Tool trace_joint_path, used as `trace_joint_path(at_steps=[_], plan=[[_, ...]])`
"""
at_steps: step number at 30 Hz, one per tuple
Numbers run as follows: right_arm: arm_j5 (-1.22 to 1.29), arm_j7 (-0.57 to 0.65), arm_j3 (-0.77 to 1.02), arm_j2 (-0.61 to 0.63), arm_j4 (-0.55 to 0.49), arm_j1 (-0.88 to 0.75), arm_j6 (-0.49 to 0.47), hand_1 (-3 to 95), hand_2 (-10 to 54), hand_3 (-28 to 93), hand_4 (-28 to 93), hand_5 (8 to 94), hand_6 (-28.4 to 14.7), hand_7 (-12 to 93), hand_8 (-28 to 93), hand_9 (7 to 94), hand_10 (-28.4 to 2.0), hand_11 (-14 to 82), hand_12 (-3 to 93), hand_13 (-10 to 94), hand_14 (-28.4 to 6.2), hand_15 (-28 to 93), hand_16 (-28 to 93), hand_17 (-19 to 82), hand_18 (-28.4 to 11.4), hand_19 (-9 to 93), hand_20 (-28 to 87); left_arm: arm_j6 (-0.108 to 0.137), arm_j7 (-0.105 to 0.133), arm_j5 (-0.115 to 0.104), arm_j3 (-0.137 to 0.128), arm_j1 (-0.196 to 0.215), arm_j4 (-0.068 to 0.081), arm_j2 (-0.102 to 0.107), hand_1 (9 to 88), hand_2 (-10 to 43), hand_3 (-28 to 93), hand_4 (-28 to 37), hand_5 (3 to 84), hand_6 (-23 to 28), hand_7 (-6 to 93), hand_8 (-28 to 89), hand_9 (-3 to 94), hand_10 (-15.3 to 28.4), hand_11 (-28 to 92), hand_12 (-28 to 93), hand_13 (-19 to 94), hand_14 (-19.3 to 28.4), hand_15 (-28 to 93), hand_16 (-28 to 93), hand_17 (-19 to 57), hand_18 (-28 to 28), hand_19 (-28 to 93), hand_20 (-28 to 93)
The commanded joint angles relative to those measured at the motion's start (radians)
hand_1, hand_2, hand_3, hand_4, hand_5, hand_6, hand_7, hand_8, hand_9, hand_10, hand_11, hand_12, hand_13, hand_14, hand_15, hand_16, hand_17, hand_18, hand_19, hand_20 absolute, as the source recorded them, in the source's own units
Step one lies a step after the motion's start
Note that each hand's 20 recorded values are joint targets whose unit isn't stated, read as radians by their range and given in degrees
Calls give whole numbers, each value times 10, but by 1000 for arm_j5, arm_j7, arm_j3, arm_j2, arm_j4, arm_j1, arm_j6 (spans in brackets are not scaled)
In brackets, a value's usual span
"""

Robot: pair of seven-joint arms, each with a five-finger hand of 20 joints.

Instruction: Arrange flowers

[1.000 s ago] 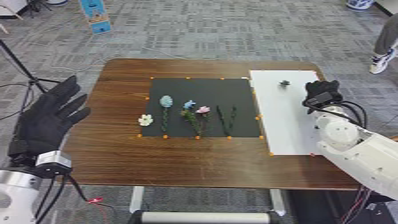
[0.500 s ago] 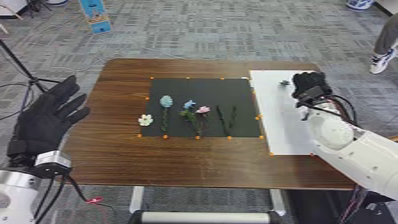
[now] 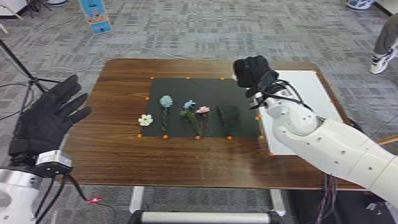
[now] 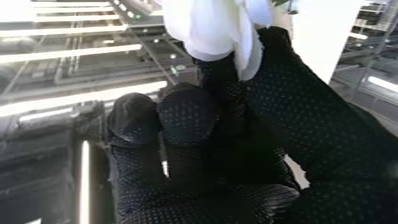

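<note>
Right wrist view: in the right hand, a white flower, pinched by its petals between thumb and one finger, a bit of green leaf beside it. In the head view, the hand at the far right corner of the black mat, just above the seam with the white sheet.

Probably now the step of carrying the bloom onto the mat. Keep the pinch light, not to crush soft petals, but firm enough against slipping. Go left of the hand, staying high, then lower slowly over a free spot. Let the petals touch first, open thumb and finger only a little, and lift straight up, careful of petals catching on the glove fabric.

Left of the hand and nearer to the robot, the pink flower, the blue flower and the pale blue bloom; farther left, the white blossom. Possibly in the way of a low wrist: the green stems, just nearer than the hand. Well apart to the left, the left hand, spread and without any flower.
</note>
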Motion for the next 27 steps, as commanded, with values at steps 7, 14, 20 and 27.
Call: trace_joint_path(at_steps=[7, 14, 20, 27], plan=[[-40, 16, -38, -33, -36, -22, -151, 538, -95, 825, -282, 680, 21, 531, 70, 769, -69, 292, 573, 668, -60, 724, 476, 400, -184, 888, 561, -5, -6, -3, -7, 3, -3, 2, 232, -90, 659, -283, 239, 10, 171, -103, 193, 84, 114, 177, 153, 127, 100, 51, -110, 189, 364, 89], [-43, -7, -37, -49, -6, -33, -161, 541, -95, 815, -283, 683, 22, 528, 63, 777, -68, 281, 560, 669, -59, 729, 472, 400, -182, 890, 562, -3, -6, -2, -9, -2, -3, 3, 231, -89, 660, -283, 241, 8, 176, -105, 193, 83, 117, 175, 152, 128, 103, 50, -110, 189, 364, 89], [-56, -9, -96, -78, 50, -9, -145, 543, -95, 807, -283, 683, 26, 525, 62, 790, -64, 263, 554, 670, -60, 732, 470, 400, -183, 891, 564, -3, -10, -5, -9, -14, 0, 6, 231, -90, 661, -283, 241, 8, 175, -105, 194, 84, 119, 174, 152, 129, 104, 49, -109, 189, 365, 89], [-64, 2, -85, -84, 61, -22, -183, 543, -95, 805, -283, 677, 29, 528, 62, 790, -60, 258, 556, 666, -58, 738, 472, 398, -183, 893, 566, -3, -9, -3, -7, -26, 8, 15, 229, -90, 662, -283, 241, 10, 172, -103, 193, 84, 120, 172, 151, 129, 107, 47, -110, 191, 367, 88]])
